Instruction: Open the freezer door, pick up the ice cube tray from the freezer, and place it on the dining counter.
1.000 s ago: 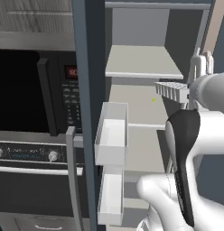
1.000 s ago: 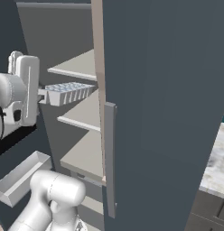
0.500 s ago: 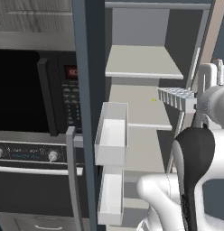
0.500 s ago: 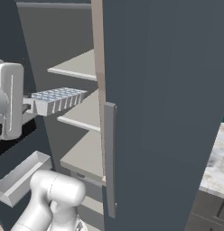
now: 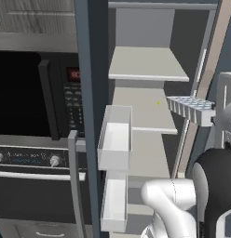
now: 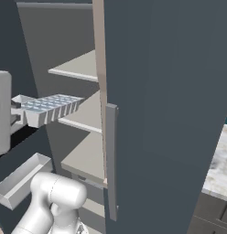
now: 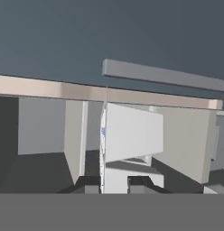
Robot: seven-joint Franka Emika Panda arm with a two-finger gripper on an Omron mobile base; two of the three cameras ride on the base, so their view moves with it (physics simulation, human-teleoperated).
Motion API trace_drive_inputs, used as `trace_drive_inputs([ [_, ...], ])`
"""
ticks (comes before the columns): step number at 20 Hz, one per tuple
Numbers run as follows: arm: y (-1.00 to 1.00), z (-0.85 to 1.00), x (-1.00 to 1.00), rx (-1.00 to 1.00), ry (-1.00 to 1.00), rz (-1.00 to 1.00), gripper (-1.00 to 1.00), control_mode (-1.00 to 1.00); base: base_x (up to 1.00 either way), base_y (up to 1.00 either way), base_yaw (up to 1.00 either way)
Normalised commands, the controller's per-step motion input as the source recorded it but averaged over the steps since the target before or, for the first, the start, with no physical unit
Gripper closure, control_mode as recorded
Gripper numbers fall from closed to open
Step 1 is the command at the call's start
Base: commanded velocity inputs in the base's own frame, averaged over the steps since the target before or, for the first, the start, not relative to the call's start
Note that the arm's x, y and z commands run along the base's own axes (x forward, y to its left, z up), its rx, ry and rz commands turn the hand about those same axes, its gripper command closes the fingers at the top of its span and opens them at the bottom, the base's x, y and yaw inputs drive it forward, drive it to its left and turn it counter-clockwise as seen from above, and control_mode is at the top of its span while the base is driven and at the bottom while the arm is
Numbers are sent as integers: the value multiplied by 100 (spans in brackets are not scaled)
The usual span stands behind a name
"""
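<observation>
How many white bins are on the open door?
2. One bin hangs on the inside of the freezer door at middle height, and the other bin sits right below it. More may be hidden above.

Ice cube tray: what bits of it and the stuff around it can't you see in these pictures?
- Ice cube tray: whether its cells hold ice is too small to tell in either base view.
- Tray's held end: in the left base view, hidden behind the white hand; the hand itself is mostly cut off by the right base view's left edge.
- Microwave display: partly hidden by the open freezer door.
- Dining counter: mostly hidden behind the right-hand door.
</observation>
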Motion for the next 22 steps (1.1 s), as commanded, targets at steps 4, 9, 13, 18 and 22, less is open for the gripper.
trace_drive_inputs([
  [4, 0, 1, -9, 0, 0, 0, 100, 100, -37, 0, 2],
  [9, 0, 0, 0, 0, 0, 0, 100, 100, -94, -2, 8],
  [13, 0, 0, 0, 0, 0, 0, 100, 100, -89, -22, 16],
  [18, 0, 0, 0, 0, 0, 0, 100, 100, -76, -53, 16],
  [22, 0, 0, 0, 0, 0, 0, 100, 100, -73, -43, 35],
])
